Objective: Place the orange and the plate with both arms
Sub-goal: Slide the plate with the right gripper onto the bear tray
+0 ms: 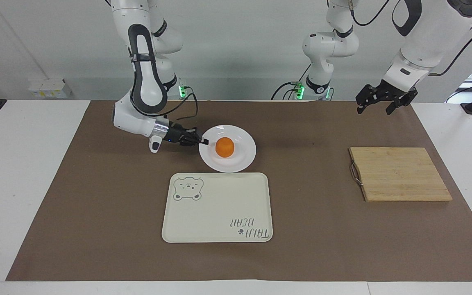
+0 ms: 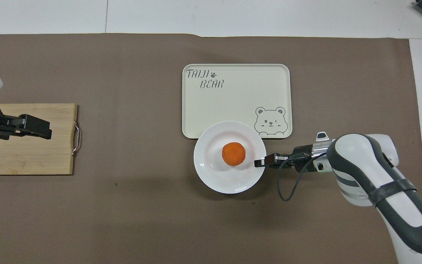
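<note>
The orange (image 1: pixel 224 147) (image 2: pixel 233 154) sits in the middle of the white plate (image 1: pixel 242 162) (image 2: pixel 218 179). My right gripper (image 1: pixel 204 141) (image 2: pixel 259 162) is shut on the plate's rim at the right arm's end and holds it level, slightly above the brown mat. In the overhead view the plate's edge overlaps the nearer rim of the cream bear tray (image 1: pixel 219 221) (image 2: pixel 233 95). My left gripper (image 1: pixel 374 110) (image 2: pixel 48 132) hangs open and empty, high over the wooden cutting board (image 1: pixel 400 174) (image 2: pixel 24 157), and waits.
The bear tray lies mid-table with nothing on its flat surface. The cutting board with a metal handle lies toward the left arm's end. A brown mat covers the table.
</note>
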### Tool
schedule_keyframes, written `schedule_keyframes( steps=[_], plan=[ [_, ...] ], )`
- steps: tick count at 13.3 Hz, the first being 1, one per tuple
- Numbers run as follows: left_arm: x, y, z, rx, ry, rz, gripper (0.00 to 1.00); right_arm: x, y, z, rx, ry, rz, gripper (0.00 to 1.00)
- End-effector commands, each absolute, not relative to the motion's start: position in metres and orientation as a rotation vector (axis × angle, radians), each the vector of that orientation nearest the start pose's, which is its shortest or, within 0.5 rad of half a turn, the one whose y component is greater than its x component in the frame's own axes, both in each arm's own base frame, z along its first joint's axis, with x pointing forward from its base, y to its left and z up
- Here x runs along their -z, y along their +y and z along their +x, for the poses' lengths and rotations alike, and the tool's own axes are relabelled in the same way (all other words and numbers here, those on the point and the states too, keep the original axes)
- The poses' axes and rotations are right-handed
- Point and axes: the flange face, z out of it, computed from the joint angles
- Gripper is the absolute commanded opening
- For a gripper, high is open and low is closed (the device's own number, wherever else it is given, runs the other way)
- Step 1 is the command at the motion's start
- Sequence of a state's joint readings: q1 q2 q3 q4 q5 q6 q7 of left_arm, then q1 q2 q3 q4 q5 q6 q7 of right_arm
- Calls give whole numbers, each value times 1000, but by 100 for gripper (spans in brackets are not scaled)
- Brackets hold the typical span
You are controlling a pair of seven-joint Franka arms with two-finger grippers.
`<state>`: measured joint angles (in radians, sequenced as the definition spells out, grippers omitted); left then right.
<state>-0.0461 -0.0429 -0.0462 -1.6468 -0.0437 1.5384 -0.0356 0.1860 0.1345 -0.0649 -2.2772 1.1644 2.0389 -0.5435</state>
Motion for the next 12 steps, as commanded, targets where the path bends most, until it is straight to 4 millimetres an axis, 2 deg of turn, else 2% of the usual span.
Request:
schedule_keyframes(
  steps=[1,4,6,9,12],
  plan=[
    [-613,-52,535,-114,80,-3157,100,-305,118,540,-132,167,-2166,0],
    [-613,-52,535,-114,80,-3157,100,-320,120,572,-102,196,-2177,0],
    [-613,-52,535,-114,80,-3157,100,-332,114,601,-88,230,-2201,0],
    [-613,-52,535,-114,80,-3157,100,-325,105,634,-63,255,-2204,0],
    [-613,-52,535,-114,80,-3157,100,-316,102,642,-62,263,-2214,0]
  ],
)
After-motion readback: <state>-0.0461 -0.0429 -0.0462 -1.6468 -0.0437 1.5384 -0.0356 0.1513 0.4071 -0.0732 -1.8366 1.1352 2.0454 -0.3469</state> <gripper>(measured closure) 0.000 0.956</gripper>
